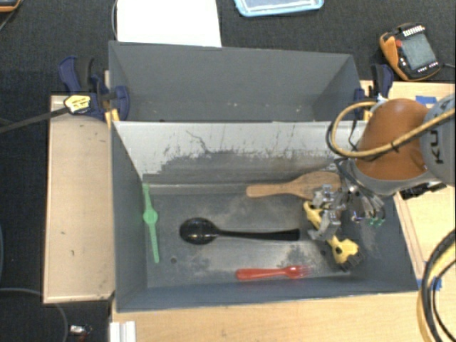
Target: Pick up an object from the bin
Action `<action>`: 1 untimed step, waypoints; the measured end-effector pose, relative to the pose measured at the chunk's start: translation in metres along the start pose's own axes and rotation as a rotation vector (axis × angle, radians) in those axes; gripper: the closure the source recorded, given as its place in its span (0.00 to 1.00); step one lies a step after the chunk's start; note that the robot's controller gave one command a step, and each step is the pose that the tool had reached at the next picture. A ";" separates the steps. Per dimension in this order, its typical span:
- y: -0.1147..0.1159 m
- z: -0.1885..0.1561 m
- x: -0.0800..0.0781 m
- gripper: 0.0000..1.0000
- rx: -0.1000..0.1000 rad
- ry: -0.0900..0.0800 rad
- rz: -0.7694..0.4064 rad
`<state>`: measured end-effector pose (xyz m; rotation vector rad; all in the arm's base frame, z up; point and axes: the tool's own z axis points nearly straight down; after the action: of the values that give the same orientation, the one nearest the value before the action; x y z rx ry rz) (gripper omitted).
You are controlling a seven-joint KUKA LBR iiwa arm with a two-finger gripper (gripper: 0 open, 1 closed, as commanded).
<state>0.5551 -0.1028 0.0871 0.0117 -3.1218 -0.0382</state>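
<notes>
- A grey metal bin [235, 84] sits on a light wooden surface [50, 27]. Its sloped back wall and floor are scuffed pale.
- A white sheet [169, 13] lies behind the bin.
- The robot arm's orange-brown cover [388, 144], looped with cable, enters from the right.
- A black ladle [239, 233] lies mid-floor, bowl pointing left.
- A wooden spatula [285, 187] lies along the back, its broad end hidden under the arm.
- A red-handled tool [274, 272] lies near the front wall.
- A thin green stick [150, 219] lies by the left wall.
- The gripper [329, 216] hangs low at the floor's right. I cannot tell whether it is open or closed, or holding anything.
- A yellow and black object [343, 249] lies partly hidden beneath it.
</notes>
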 end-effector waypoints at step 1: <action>-0.002 0.010 -0.017 1.00 -0.007 0.014 -0.054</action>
<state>0.5724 -0.1049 0.0764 0.0960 -3.1070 -0.0503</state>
